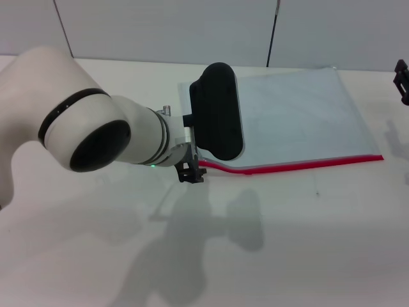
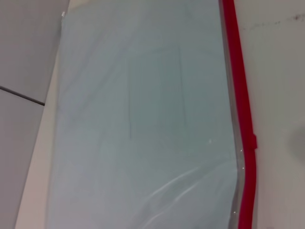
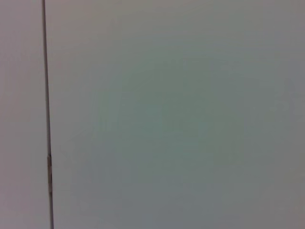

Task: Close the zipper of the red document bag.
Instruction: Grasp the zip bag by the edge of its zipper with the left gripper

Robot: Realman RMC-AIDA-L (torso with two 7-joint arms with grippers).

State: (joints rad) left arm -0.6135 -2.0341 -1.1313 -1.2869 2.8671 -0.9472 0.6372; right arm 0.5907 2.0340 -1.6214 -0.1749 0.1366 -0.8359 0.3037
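Working on a plain white desk (image 1: pixel 287 243) backed by pale grey wall panels. Dealing with a large flat rectangular document bag of translucent pale blue-grey plastic (image 1: pixel 300 115), lying flat on the far right half of the desk and reaching back nearly to the wall.

Tracing the zipper, a thin bright red strip (image 1: pixel 307 164), along the whole near long edge of the bag, from the right corner across to the left one. Noticing it bending slightly upward, away from a straight line, close to its left end.

Reaching in with the left arm from the near left side, its bulky white joints and black wrist housing covering the bag's left end in the head view. Holding the small black left tool (image 1: pixel 190 174) low, just beside the left end of the red strip; keeping it open, not managing to tell whether it is touching the strip.

Looking down from the left wrist along the bag (image 2: pixel 143 119), with the red strip (image 2: pixel 243 109) running down one side and showing a small bump partway along.

Parking the black right tool (image 1: pixel 401 78) at the far right edge of the head view, well apart from the bag, its state impossible to tell. Facing only a blank grey wall panel (image 3: pixel 167 119) from the right wrist.
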